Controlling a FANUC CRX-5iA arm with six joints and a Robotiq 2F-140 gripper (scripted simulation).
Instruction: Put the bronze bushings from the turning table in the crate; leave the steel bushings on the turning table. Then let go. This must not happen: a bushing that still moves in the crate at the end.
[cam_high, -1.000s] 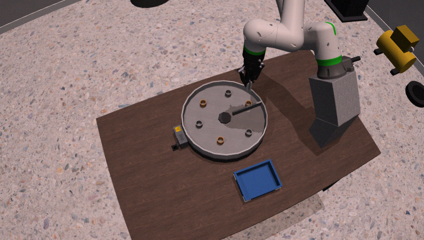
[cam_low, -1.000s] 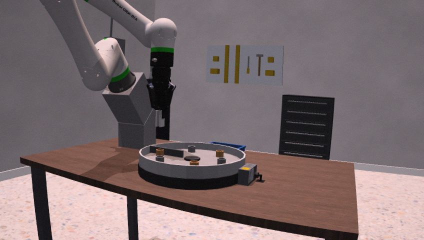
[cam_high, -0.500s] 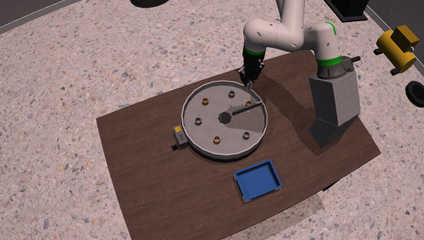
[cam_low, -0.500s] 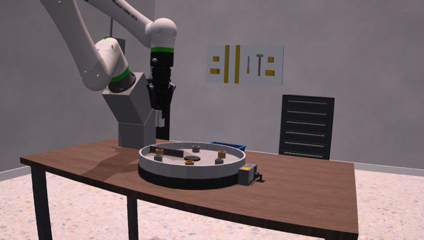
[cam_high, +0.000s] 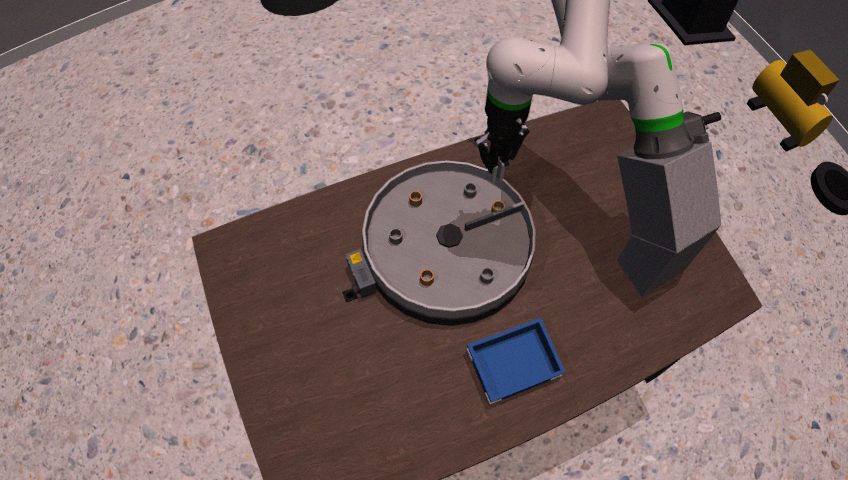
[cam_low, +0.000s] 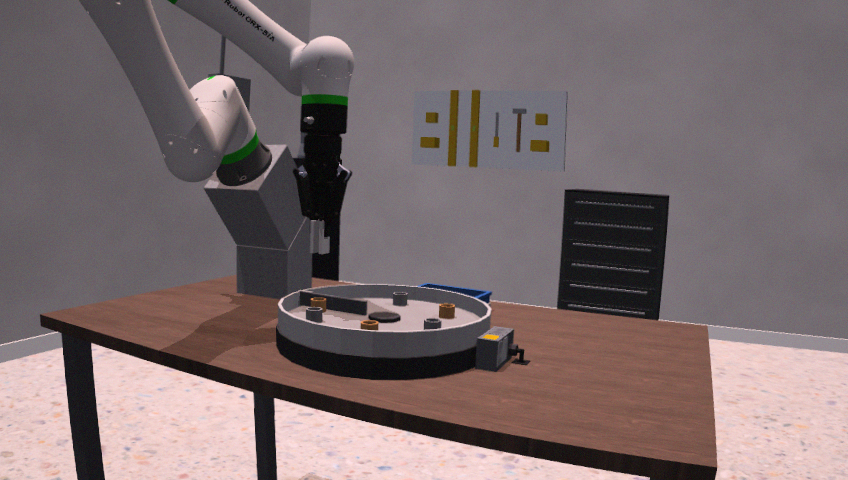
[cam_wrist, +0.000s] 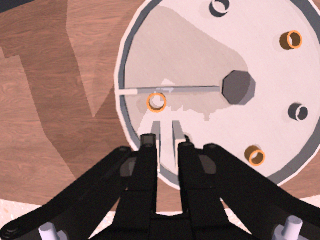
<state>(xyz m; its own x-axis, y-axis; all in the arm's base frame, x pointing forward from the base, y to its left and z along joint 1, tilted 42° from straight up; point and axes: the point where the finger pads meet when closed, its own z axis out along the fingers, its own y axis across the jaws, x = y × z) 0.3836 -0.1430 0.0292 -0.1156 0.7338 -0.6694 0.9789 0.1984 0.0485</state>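
Brown wood of the table (cam_high: 297, 333) (cam_low: 595, 386) (cam_wrist: 90, 60) surrounds the turning table (cam_high: 452, 306) (cam_low: 383, 342) (cam_wrist: 200, 60), and in the top view the motor box (cam_high: 361, 276) (cam_low: 495, 350) sits at its left side. Going right across the disc come a steel bushing (cam_high: 395, 239) (cam_low: 432, 323) (cam_wrist: 300, 112), a bronze bushing (cam_high: 414, 196) (cam_low: 369, 325) (cam_wrist: 257, 156) above it, another bronze one (cam_high: 426, 277) (cam_low: 446, 310) (cam_wrist: 290, 39) below, then two more steel ones, upper (cam_high: 470, 190) (cam_low: 314, 314) and lower (cam_high: 487, 275) (cam_low: 399, 298) (cam_wrist: 219, 7). Farther right, the third bronze bushing (cam_high: 498, 206) (cam_low: 318, 303) (cam_wrist: 156, 102) stands just beside the bar (cam_high: 493, 215) (cam_low: 345, 303) (cam_wrist: 180, 89). That one probably matters next: in the wrist view it lies just beyond the fingertips and slightly left, between them and the bar. The gripper (cam_high: 498, 172) (cam_low: 319, 245) (cam_wrist: 166, 132) hangs above rim height, fingers nearly pressed together with only a slim, empty gap. To take this bushing it likely has to spread, shift toward the bar and descend without striking it. No bronze is in the crate (cam_high: 504, 333) (cam_low: 489, 293) yet, so the sorting seems barely begun.
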